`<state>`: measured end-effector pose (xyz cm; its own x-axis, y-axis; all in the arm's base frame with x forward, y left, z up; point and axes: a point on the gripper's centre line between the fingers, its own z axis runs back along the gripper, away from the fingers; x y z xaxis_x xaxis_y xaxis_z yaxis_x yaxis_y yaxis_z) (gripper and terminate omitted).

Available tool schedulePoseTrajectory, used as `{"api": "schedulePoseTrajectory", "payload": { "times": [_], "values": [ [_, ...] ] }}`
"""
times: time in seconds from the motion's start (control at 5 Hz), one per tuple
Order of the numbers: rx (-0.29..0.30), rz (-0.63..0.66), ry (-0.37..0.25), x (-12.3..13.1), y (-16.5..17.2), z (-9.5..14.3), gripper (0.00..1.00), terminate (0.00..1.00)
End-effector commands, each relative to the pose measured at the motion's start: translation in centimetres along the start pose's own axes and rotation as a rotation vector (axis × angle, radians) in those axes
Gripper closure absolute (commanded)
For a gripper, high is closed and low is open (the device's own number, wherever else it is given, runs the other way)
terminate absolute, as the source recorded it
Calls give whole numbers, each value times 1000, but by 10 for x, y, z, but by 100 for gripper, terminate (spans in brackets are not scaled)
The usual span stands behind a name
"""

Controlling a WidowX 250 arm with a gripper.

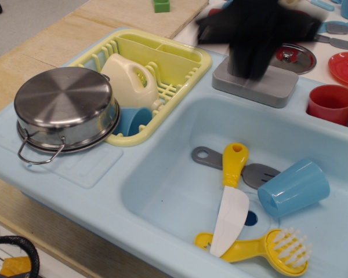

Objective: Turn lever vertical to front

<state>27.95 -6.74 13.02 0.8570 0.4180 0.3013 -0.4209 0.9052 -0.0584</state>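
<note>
Lever hidden behind the motion-blurred black gripper (250, 43), which covers the faucet column above the grey base (255, 87) at the pale blue sink's (180, 191) back rim. Lever's look and the jaws' state cannot be told. Behind, a red cup (330, 104).

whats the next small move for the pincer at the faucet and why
Probably a brief pause before pushing further. The pincer is a dark motion-blurred mass over the faucet column, just above the grey base, and it hides the lever entirely, so neither the lever's angle nor the jaw state can be read. Once the lever shows, a short, slow sweep toward the sink looks right.
</note>
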Motion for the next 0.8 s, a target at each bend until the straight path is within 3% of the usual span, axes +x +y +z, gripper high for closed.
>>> {"api": "schedulePoseTrajectory", "payload": {
  "times": [0.0,0.2,0.4,0.6],
  "values": [
    [-25,58,-17,1,7,7,100,0],
    [-25,45,-22,-2,8,8,100,0],
    [-25,45,-22,-2,8,8,0,0],
    [-25,45,-22,-2,8,8,0,100]
  ]
}}
